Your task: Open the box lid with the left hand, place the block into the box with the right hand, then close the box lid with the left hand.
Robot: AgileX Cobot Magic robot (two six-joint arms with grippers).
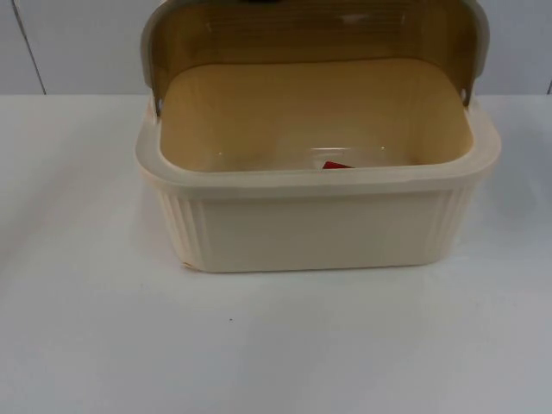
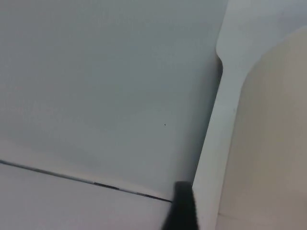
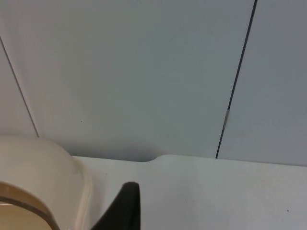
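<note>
Top view: we see the cream box [image 1: 319,228] standing open on the white table [image 1: 276,345], its lid [image 1: 315,34] tipped back
A red block [image 1: 338,164] lies inside towards the back. The left gripper [image 2: 181,211] hangs beside the box's outer wall, the right gripper [image 3: 123,208] just off its rounded corner, both outside and apart from the block; how wide either stands we cannot tell
</note>
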